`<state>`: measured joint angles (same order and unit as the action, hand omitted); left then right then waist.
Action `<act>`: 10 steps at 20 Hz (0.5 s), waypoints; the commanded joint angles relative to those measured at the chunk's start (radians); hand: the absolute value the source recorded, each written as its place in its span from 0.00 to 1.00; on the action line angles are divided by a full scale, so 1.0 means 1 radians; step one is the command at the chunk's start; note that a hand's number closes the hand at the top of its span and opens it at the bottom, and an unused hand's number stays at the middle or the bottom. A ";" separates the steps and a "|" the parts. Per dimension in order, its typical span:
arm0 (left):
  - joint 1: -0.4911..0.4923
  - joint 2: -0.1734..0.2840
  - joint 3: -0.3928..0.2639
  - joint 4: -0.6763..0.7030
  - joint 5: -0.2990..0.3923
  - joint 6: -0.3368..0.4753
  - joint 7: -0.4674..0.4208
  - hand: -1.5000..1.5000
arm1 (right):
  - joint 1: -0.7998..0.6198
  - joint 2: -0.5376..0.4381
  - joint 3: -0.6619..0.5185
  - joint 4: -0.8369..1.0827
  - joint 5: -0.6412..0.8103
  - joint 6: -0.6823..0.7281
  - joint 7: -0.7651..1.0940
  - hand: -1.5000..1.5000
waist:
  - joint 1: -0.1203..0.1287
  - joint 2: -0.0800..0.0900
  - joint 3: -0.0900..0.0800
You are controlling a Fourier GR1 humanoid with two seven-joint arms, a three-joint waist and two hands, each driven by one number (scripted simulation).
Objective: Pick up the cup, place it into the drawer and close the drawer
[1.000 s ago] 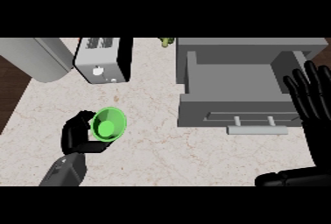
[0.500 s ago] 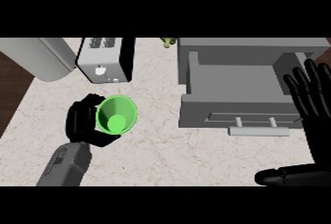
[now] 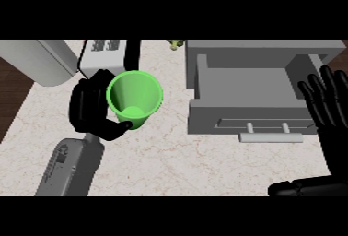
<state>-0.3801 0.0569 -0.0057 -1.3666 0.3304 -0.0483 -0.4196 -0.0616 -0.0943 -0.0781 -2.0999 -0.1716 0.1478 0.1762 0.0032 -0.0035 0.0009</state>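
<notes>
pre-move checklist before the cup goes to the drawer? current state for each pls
1. Cup held: ok, left hand is curled round it.
2. Cup off the counter: ok, held up in the left hand.
3. Drawer open: ok, pulled out, grey inside showing.
4. Drawer free of objects: ok, nothing visible in it.
5. Path to the drawer: ok, only bare counter between.
6. Right hand out of the way: ok, it rests open at the drawer's right edge.

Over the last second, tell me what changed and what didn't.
The left robot hand, curled round the green cup, has carried it up the view and rightward, toward the open drawer. The right robot hand stayed open at the right edge; drawer and toaster unmoved.
</notes>
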 commanded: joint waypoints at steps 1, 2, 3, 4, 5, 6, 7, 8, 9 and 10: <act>-0.086 0.003 -0.009 -0.123 -0.011 0.088 0.158 1.00 | -0.013 0.015 0.004 0.018 0.027 -0.018 -0.025 0.00 | -0.002 0.002 0.000; -0.106 -0.045 -0.039 -0.039 -0.048 0.091 0.092 1.00 | -0.041 -0.001 0.002 -0.007 0.005 -0.022 0.041 0.00 | -0.007 0.003 -0.001; -0.124 -0.050 -0.058 -0.107 -0.060 0.143 0.177 1.00 | 0.077 -0.003 -0.016 -0.004 -0.014 0.038 -0.058 0.00 | -0.009 0.001 0.000; -0.178 -0.027 -0.023 -0.059 -0.052 0.139 0.193 1.00 | -0.071 0.019 0.053 0.009 0.072 -0.049 0.040 0.00 | -0.004 0.003 -0.001; -0.205 -0.012 0.001 -0.030 -0.039 0.112 0.185 1.00 | -0.071 0.014 0.006 0.062 0.038 -0.030 -0.021 0.00 | -0.006 0.004 -0.001; -0.288 -0.044 -0.017 -0.008 -0.066 0.179 0.227 1.00 | -0.025 -0.006 -0.008 0.025 0.006 -0.002 -0.001 0.00 | -0.012 0.004 0.000; -0.333 -0.029 0.027 0.059 -0.050 0.159 0.196 1.00 | -0.027 -0.026 -0.043 0.048 -0.018 0.020 -0.026 0.00 | -0.014 0.005 -0.001; -0.318 -0.043 -0.027 -0.015 -0.086 0.194 0.251 1.00 | 0.013 0.013 0.000 0.027 0.024 -0.001 -0.049 0.00 | -0.010 0.003 0.000; -0.327 -0.013 0.002 0.017 -0.079 0.163 0.238 1.00 | -0.007 0.016 0.030 -0.040 0.029 -0.029 0.036 0.00 | -0.010 0.003 -0.001; -0.367 0.003 0.016 0.010 -0.077 0.180 0.286 1.00 | -0.015 -0.029 -0.045 0.002 -0.038 0.020 0.009 0.00 | -0.010 0.003 -0.001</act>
<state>-0.6505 0.0373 -0.0090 -1.3712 0.2686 0.1012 -0.2081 -0.0758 -0.0970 -0.0852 -2.0912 -0.1664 0.1447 0.1740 -0.0057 -0.0005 0.0003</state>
